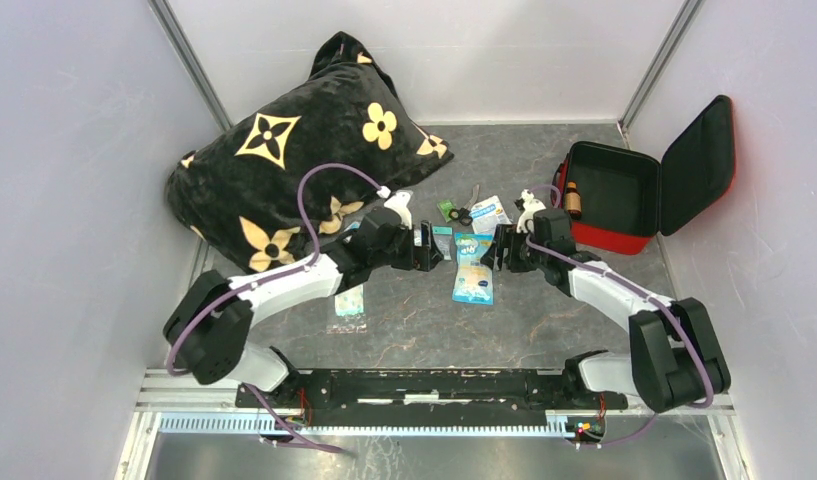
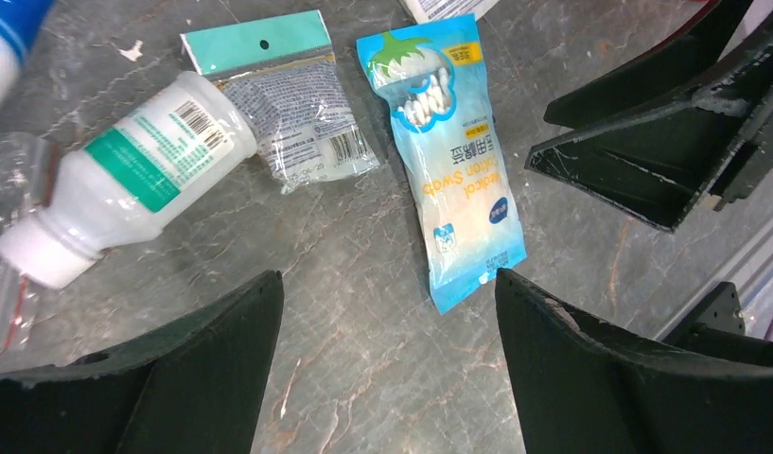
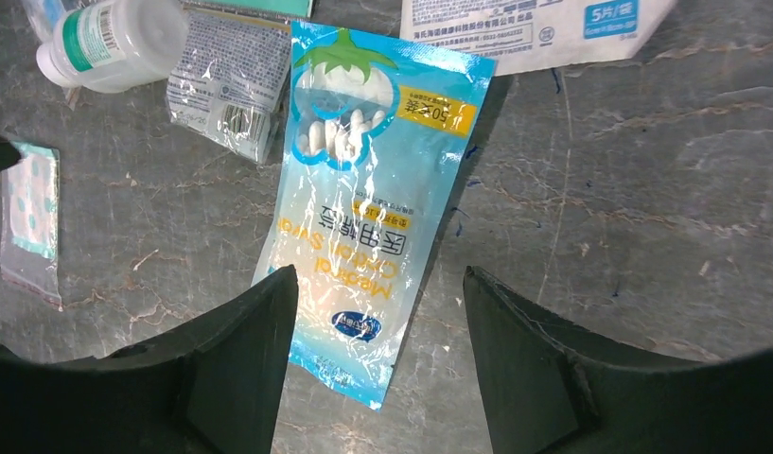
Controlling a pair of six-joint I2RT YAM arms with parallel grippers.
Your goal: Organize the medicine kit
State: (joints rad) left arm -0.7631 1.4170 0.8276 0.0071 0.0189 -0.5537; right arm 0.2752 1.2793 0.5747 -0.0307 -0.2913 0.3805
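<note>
Lying outside the kit (image 1: 606,238) are pouch (image 2: 448,170), bottle (image 2: 127,180), sachet (image 2: 302,118).

Light even and diffuse from overhead. Top view bright; white walls (image 1: 74,200) slightly washed, shadows under the arms soft and short. Black pillow (image 1: 284,170) shows little fold detail. Wrist views: specular glare on the blue swab packet (image 3: 349,189) and the white bottle (image 2: 136,180). Left fingers (image 2: 174,378) dark, near-featureless, soft at the edges. Tabletop (image 3: 647,236) veining sharp. Blue-white object (image 2: 8,38) at the corner blurred.
</note>
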